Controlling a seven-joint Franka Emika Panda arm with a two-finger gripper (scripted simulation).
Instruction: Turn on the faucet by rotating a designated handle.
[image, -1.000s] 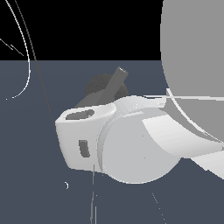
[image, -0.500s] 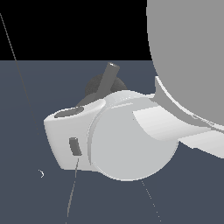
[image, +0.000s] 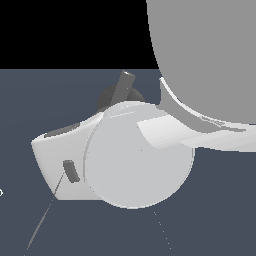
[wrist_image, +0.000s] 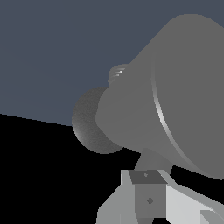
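Note:
In the wrist view the faucet (wrist_image: 175, 100) fills the frame as a thick matte grey cylinder, with its darker rough round base (wrist_image: 87, 127) behind it. My gripper (wrist_image: 148, 192) sits right under the cylinder. Only a grey finger piece and white housing show, so its state is unclear. I cannot make out the handle for certain. A thin bright line (wrist_image: 162, 118) runs across the cylinder. In the exterior view my white hand (image: 135, 160) blocks the middle. A dark grey rod (image: 124, 86) and a dark round shape (image: 111, 98) poke out behind it.
A large matte grey mass (image: 210, 50) covers the upper part of the exterior view's right. A white arm link (image: 200, 132) crosses below it. The dark blue floor (image: 210, 215) stretches around, and a thin grey line (image: 45, 220) slants across it on the exterior view's left.
The white hand has drifted slightly toward the exterior view's left. The dark rod behind it stands more upright. The grey mass at the upper right covers more of the frame.

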